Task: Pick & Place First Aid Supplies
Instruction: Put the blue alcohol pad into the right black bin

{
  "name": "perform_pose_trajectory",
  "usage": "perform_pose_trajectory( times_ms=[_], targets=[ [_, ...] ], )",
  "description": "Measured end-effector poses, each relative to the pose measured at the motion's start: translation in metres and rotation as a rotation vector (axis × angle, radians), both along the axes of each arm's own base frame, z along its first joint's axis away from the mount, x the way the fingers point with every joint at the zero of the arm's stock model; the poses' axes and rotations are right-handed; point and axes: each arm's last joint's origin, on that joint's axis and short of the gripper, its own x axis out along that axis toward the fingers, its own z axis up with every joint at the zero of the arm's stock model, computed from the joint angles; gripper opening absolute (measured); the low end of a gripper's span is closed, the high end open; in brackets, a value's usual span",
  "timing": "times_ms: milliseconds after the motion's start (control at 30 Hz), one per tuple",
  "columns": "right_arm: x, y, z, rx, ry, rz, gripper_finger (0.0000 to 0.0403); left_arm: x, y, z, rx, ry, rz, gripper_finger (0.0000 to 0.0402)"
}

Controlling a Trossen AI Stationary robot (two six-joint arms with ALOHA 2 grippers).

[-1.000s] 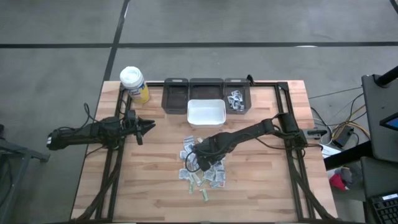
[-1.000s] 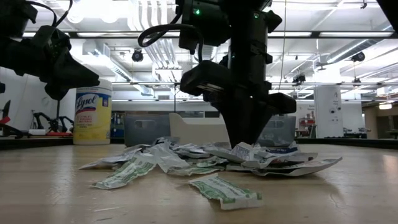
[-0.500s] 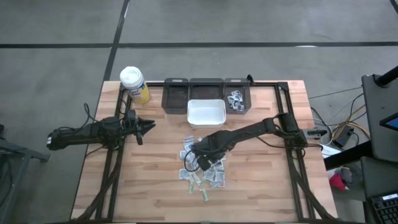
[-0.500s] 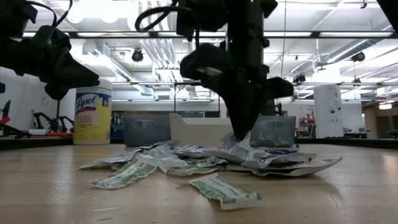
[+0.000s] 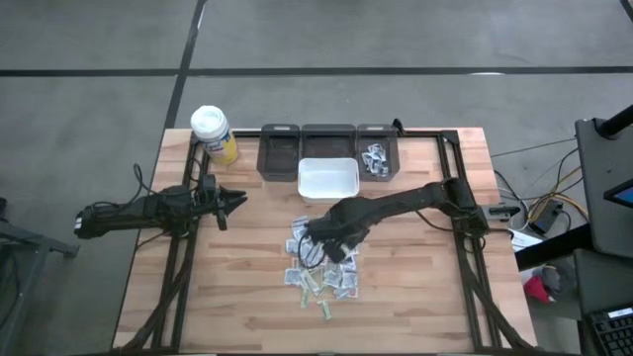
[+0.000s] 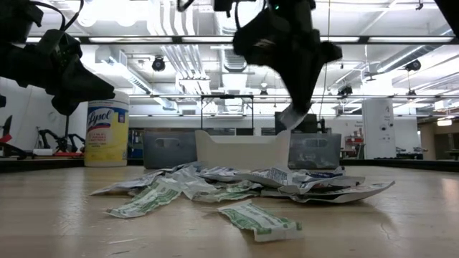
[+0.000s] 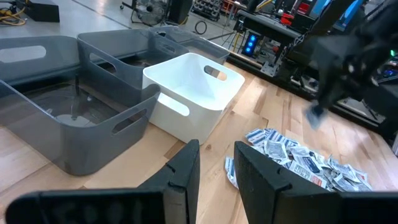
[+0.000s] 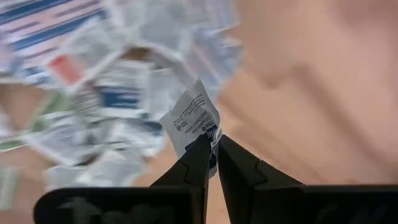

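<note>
The packet (image 8: 189,121) looks like thin, light, limp paper, best pinched by one edge. The right gripper (image 8: 211,148) has its fingers closed on the packet's corner, above the pile of packets (image 5: 321,267) in the counter's (image 5: 415,297) middle. A second earlier it was down in the pile; now it has lifted clear. The left gripper (image 7: 217,174) waits at the left, fingers narrowly parted.

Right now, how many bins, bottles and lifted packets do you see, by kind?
Grey bins: 3
White bin: 1
Yellow bottle: 1
Packet held by right gripper: 1
Total: 6, plus a packet pile too jumbled to count.
</note>
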Motion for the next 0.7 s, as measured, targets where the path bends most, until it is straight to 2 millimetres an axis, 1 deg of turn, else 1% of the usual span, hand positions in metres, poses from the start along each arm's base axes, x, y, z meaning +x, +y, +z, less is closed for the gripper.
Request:
perform_pose_trajectory(
  times_ms=[100, 167, 300, 400, 500, 700],
  targets=[
    [-0.005, -0.009, 0.016, -0.116, 0.041, -0.015, 0.0028, 0.000, 0.000, 0.000, 0.000, 0.000, 0.000, 0.0094],
    [-0.005, -0.019, 0.024, -0.180, -0.002, -0.015, 0.0028, 0.000, 0.000, 0.000, 0.000, -0.001, 0.000, 0.0094],
    [-0.013, -0.047, 0.038, -0.256, -0.024, -0.051, 0.0028, 0.000, 0.000, 0.000, 0.000, 0.000, 0.000, 0.0094],
    [-0.018, -0.076, 0.041, -0.278, -0.015, -0.106, 0.0028, 0.000, 0.000, 0.000, 0.000, 0.000, 0.000, 0.0094],
    [-0.023, -0.110, 0.043, -0.294, 0.002, -0.155, 0.0028, 0.000, 0.000, 0.000, 0.000, 0.000, 0.000, 0.0094],
    [-0.041, -0.185, 0.042, -0.285, 0.044, -0.302, 0.0028, 0.000, 0.000, 0.000, 0.000, 0.000, 0.000, 0.0094]
  ],
)
